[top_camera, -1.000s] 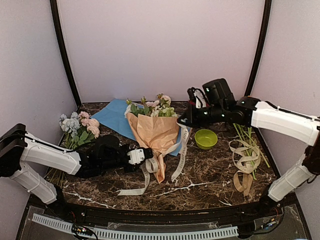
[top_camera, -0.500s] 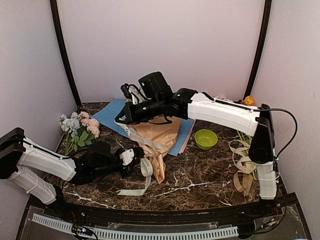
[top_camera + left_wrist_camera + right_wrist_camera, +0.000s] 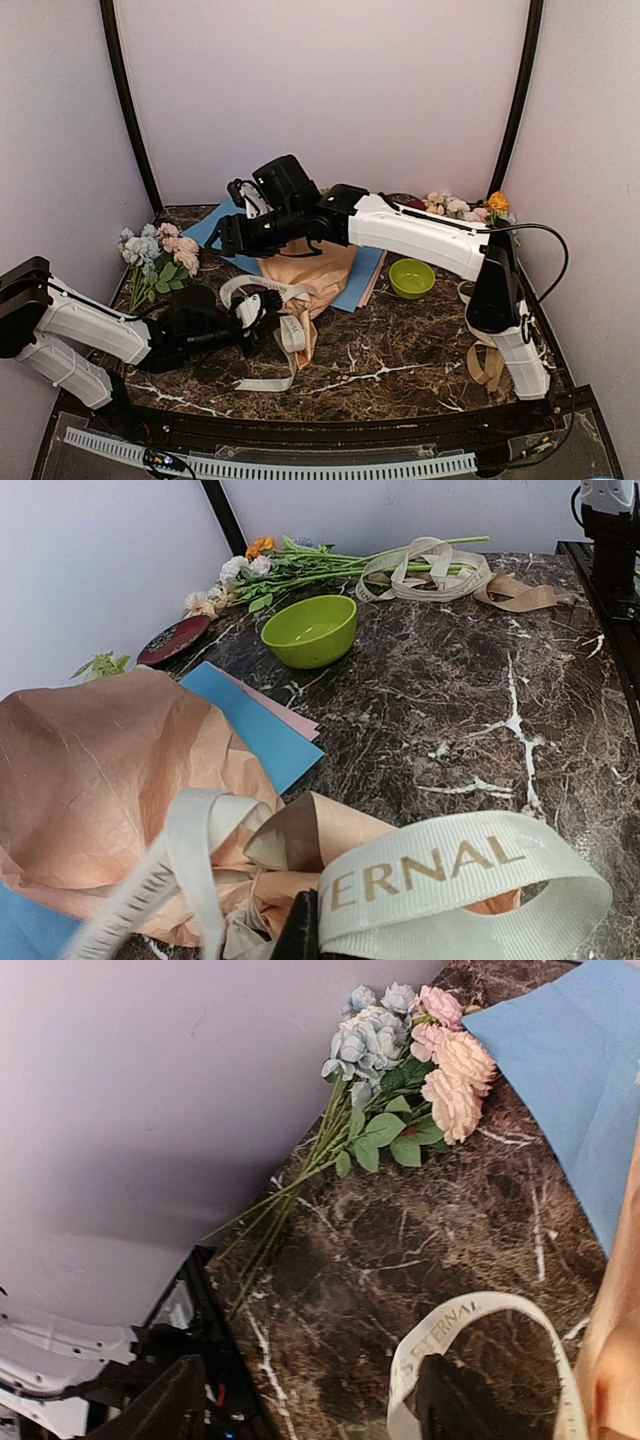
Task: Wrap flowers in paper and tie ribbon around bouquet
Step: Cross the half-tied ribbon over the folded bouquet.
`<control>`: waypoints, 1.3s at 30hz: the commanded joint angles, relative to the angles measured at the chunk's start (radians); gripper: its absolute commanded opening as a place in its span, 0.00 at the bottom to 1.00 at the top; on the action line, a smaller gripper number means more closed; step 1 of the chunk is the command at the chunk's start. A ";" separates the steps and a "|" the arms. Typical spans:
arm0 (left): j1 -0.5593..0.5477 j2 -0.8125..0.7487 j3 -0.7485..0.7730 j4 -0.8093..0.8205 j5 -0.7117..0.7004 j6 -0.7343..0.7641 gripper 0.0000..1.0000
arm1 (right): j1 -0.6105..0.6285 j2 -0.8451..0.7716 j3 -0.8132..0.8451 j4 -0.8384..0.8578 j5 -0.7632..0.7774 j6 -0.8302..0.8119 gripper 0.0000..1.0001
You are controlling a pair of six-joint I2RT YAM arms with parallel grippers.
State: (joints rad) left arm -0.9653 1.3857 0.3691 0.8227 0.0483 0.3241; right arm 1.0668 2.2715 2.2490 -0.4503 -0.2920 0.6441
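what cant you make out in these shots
Top view: blooms of the bouquet, covered by the right arm.
Left wrist view: start of the print on the ribbon, curled behind the left end effector.
Right wrist view: most of the bouquet, past the right edge.

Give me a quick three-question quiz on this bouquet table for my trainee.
1. True or false: the green bowl is empty.
2. What lies under the paper? A blue sheet, B white towel, C metal tray.
3. Fill in: the ribbon is pinched by the robot's ___ arm.
Key: 1 true; 2 A; 3 left, by the left fingers.
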 commanded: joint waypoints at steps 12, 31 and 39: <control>0.107 -0.031 -0.008 0.086 0.089 -0.325 0.00 | -0.050 -0.391 -0.454 0.016 0.159 -0.231 0.88; 0.204 0.024 0.115 -0.055 0.230 -0.505 0.00 | 0.154 -0.767 -1.276 0.750 0.542 -0.808 0.88; 0.204 0.044 0.134 -0.048 0.256 -0.474 0.00 | 0.164 -0.686 -1.278 0.848 0.579 -1.100 0.93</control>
State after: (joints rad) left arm -0.7654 1.4216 0.4732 0.7898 0.2726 -0.1596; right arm 1.2213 1.5475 0.9360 0.2733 0.2390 -0.2661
